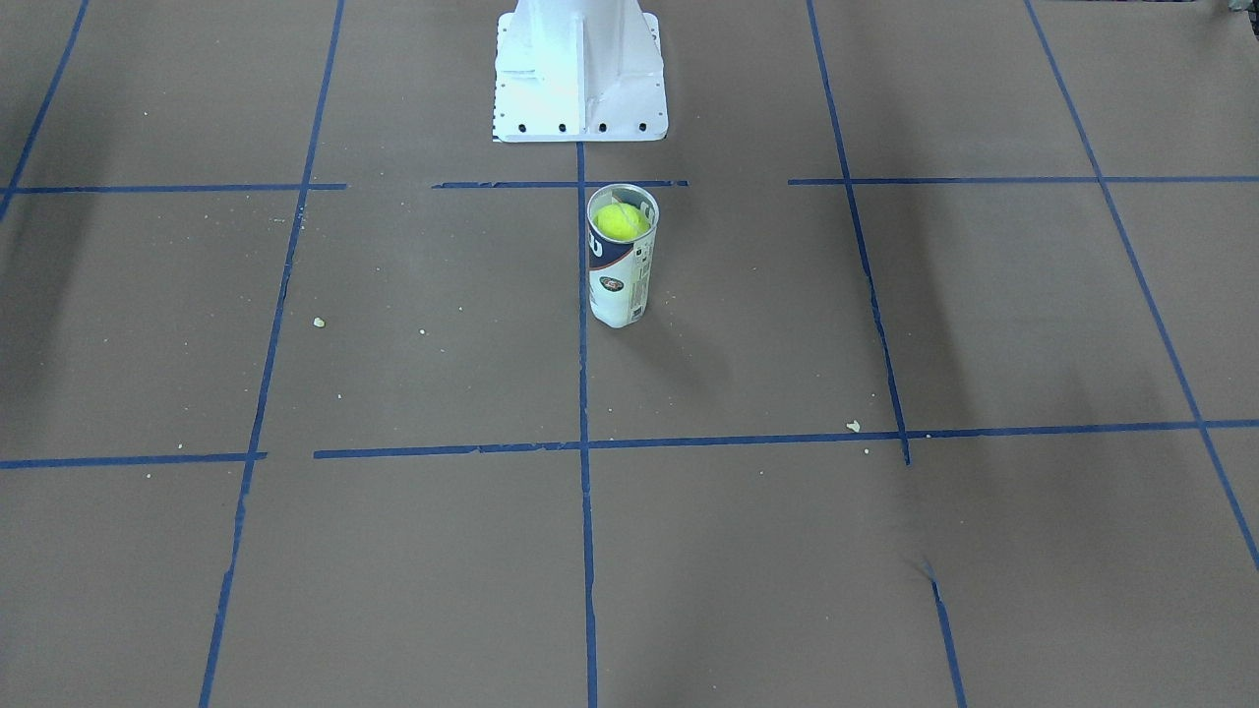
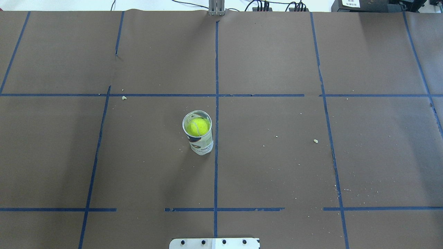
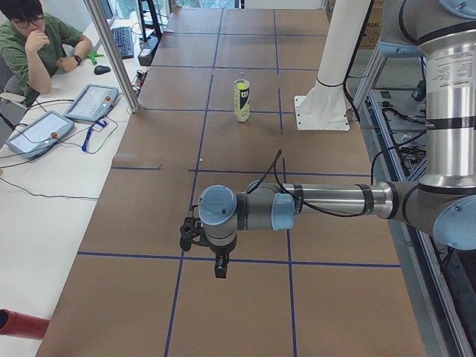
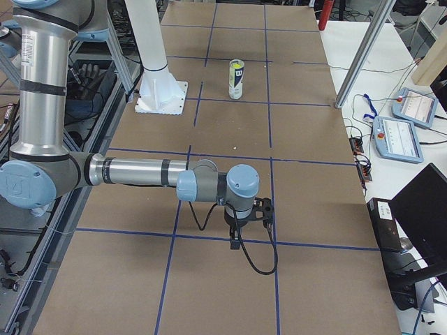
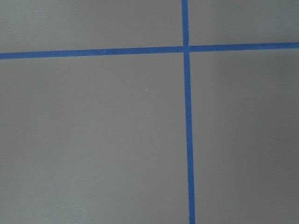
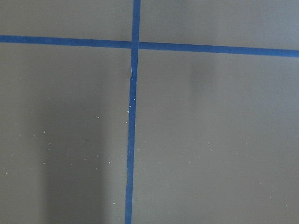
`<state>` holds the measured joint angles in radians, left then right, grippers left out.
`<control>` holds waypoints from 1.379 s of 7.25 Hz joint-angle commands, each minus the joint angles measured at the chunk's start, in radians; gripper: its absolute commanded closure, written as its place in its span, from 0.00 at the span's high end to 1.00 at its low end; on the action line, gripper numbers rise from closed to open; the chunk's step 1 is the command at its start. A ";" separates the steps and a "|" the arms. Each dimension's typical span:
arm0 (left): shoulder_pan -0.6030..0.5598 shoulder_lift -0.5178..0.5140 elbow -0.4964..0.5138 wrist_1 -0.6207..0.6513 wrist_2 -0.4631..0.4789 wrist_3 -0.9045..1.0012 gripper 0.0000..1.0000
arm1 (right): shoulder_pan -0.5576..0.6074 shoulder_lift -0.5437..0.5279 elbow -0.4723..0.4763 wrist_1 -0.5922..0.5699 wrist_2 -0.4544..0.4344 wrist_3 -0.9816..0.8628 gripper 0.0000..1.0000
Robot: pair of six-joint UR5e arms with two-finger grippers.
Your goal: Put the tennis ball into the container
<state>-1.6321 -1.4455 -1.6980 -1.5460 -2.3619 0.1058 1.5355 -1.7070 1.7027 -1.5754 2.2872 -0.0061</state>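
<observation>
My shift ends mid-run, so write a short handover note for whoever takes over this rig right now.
The left gripper hangs over the brown papered table, apart from the job's things; open or shut, I cannot tell.
The right gripper: the same, at the other end.
The bright yellow-green fuzzy tennis ball sits inside the tall clear plastic can with white and navy label, upright near the white metal pedestal.
Done: ball in can.
Left: nothing that shows.
</observation>
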 commanded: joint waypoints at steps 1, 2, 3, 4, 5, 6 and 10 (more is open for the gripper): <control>-0.002 -0.009 -0.009 -0.039 0.001 -0.008 1.00 | 0.000 0.000 0.000 0.000 0.000 0.000 1.00; -0.003 -0.010 -0.041 -0.036 0.004 -0.008 1.00 | 0.000 0.000 0.000 0.000 0.000 0.000 1.00; -0.003 -0.007 -0.054 -0.034 0.007 -0.006 1.00 | 0.000 0.000 0.000 0.000 0.000 0.000 1.00; -0.005 0.002 -0.064 -0.028 0.006 -0.005 1.00 | 0.000 0.000 0.000 0.000 0.000 0.000 1.00; -0.005 0.004 -0.068 -0.028 0.006 -0.005 1.00 | 0.000 0.000 0.000 0.000 0.000 0.000 1.00; -0.006 0.007 -0.065 -0.028 0.006 -0.005 1.00 | 0.000 0.000 0.000 0.000 0.000 0.000 1.00; -0.008 0.008 -0.071 -0.026 0.004 -0.005 1.00 | 0.000 0.000 0.000 0.000 0.000 0.000 1.00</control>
<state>-1.6392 -1.4382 -1.7657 -1.5735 -2.3565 0.1012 1.5356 -1.7073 1.7027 -1.5754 2.2872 -0.0061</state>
